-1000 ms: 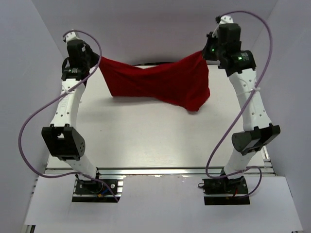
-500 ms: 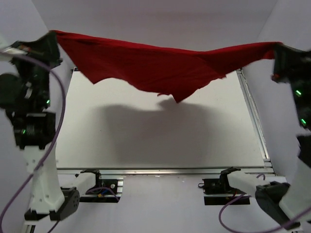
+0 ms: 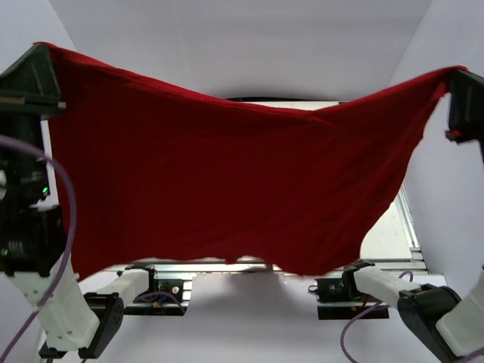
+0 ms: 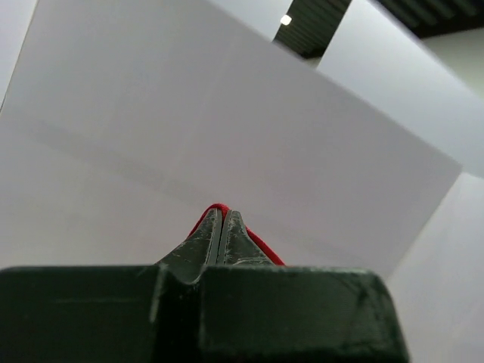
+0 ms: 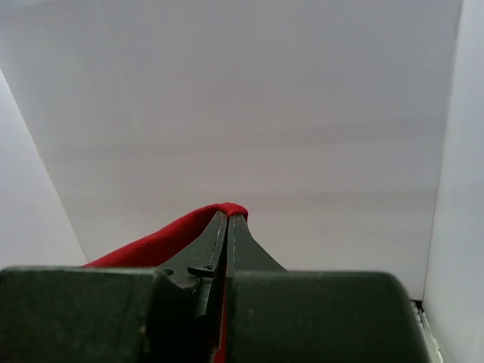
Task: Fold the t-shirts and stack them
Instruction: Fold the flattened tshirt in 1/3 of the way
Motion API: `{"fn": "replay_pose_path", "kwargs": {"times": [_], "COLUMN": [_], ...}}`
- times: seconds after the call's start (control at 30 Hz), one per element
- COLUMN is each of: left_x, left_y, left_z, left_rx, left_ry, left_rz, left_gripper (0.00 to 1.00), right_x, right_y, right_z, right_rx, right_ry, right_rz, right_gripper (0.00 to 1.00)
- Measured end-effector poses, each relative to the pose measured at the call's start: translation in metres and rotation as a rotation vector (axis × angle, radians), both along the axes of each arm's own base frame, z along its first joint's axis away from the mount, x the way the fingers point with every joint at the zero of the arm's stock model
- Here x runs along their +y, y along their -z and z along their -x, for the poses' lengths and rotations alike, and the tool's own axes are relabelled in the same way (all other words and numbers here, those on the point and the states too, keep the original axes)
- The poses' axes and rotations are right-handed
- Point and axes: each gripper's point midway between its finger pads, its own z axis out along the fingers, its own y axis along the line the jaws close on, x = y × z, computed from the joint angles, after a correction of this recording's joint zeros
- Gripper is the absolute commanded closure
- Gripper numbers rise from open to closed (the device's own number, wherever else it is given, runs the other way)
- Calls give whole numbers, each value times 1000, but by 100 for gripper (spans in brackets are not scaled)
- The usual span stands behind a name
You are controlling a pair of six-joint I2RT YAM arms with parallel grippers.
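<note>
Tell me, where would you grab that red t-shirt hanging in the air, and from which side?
Probably at its two top corners, coming in from each outer side. The red t-shirt is thin and limp, so an edge fits a narrow claw and spread corners let it hang flat. The left claw and right claw pinch it so now.

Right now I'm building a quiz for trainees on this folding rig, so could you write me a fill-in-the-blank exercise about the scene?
The t-shirt is plain ___ cloth.
The left gripper and the right gripper are both ___ on its top edge.
It hangs spread ___ the table, hiding most of it.
Missing words: red; shut; above.
</note>
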Motion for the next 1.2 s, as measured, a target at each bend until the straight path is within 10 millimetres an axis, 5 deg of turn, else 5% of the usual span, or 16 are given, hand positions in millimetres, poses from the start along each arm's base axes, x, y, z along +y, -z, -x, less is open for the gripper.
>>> {"fn": "replay_pose_path", "kwargs": {"times": [0.27,0.7,0.83,0.93,1.03,1.1,1.2], "left_x": [1,1,2,1,0,1,1], "left_y": [52,223,252,242,201,167,104], "left_z": [-88,-237,-281,-313,-326,-319,-276], "left_rx": [201,588,660,666,593,529,380], "left_ry": [-14,-25,-32,-33,-32,-39,-54], "left_rz": [-21,-61,-84,-102,-116,-125,-131], "left_gripper": [100,100,100,100,100,100,100], "right_x": [29,74,83,89,85,77,61], "right_y": [28,154,166,146,127,102,51], "right_z": [-75,-227,-276,-304,-297,-280,-237], "right_rx": [145,495,524,458,392,320,170], "right_ry": [-28,-25,6,22,41,56,89], "right_rz": [58,211,247,239,240,239,216], "right_gripper": [100,100,100,100,100,100,100]}}
